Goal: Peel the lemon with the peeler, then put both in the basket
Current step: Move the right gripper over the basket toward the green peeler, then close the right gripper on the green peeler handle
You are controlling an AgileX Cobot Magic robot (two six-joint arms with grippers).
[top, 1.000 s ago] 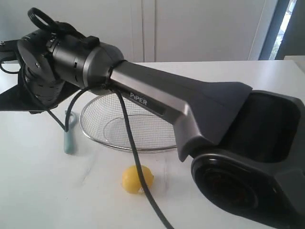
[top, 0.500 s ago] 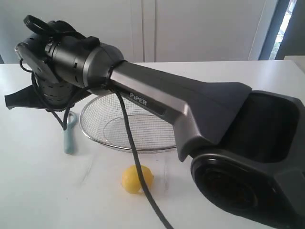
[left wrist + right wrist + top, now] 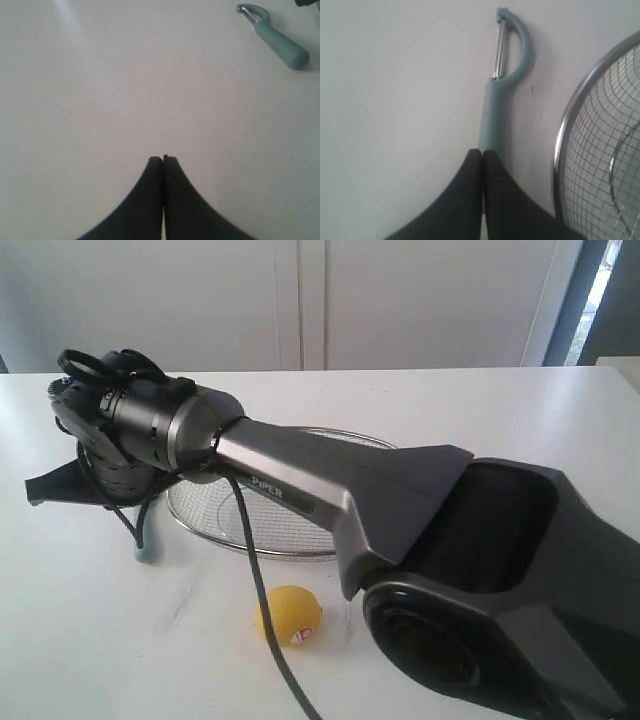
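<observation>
**R arm over peeler, jaws closed, pick not started**

Step in hand: fetching the peeler (image 3: 501, 95). No peeling yet, lemon (image 3: 289, 615) skin looks intact.

Right gripper (image 3: 483, 151) hangs over the handle end, tips pressed together, nothing pinched. The handle runs out from under them.

Next move IMO: spread, drop so the tips straddle the handle, then clamp. Handle is slim and flat on the table (image 3: 480, 410), so it needs a low approach. Basket (image 3: 566, 150) rim is just beside it, so watch clearance.

Pose: R arm is stretched across the basket to the left side, wrist pitched down.

Left gripper (image 3: 163, 159) is pressed together too, empty, over bare table, peeler well apart.

Lemon sits on the table in front of the basket, sticker showing, clear of both grippers.
</observation>
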